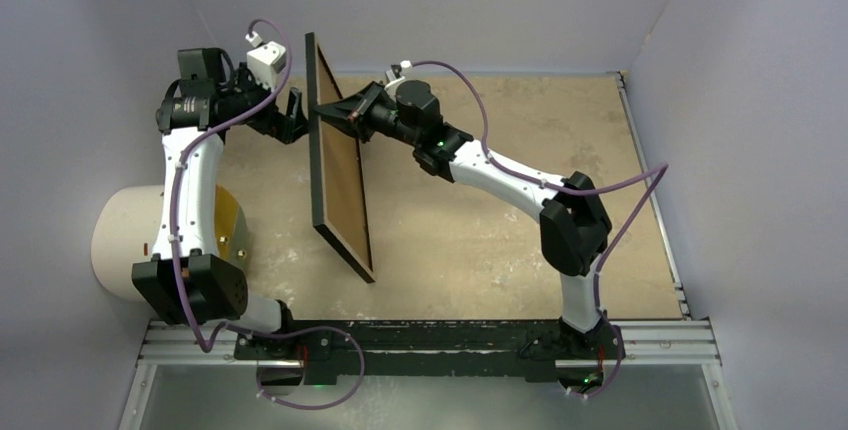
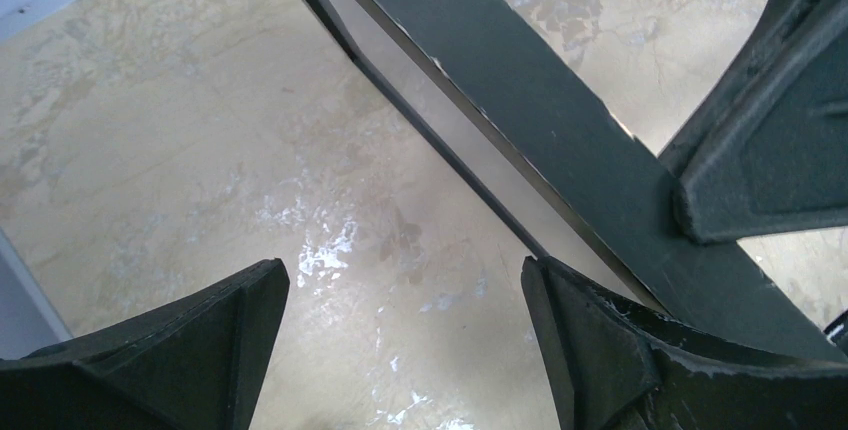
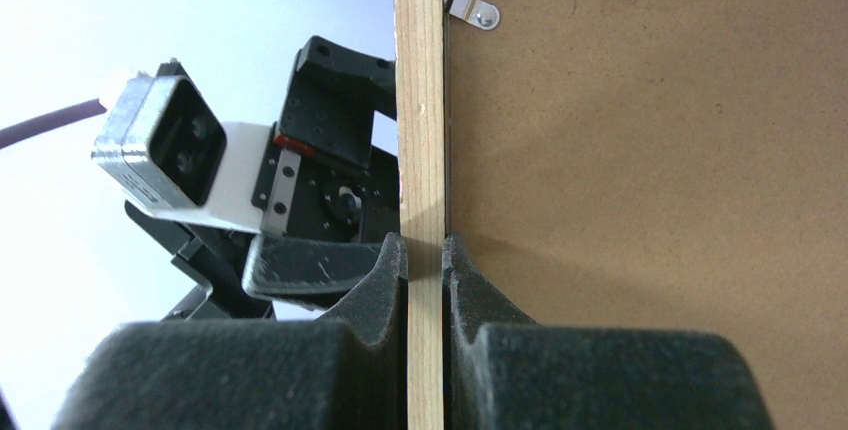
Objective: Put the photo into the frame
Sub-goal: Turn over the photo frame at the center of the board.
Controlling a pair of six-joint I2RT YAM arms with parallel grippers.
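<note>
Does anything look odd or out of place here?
Yes: the thin black picture frame with brown back isn't lying flat. It stands on edge, pinched at its wooden rim by the right gripper, with the open left gripper beside its front.

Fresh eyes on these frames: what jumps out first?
The frame stands upright on edge on the left part of the table, its brown back turned to the right. The right gripper is shut on its wooden rim near the middle of the upper edge. The left gripper hangs open close to the black front on the frame's left side. A white cylinder sits at the table's left edge.
</note>
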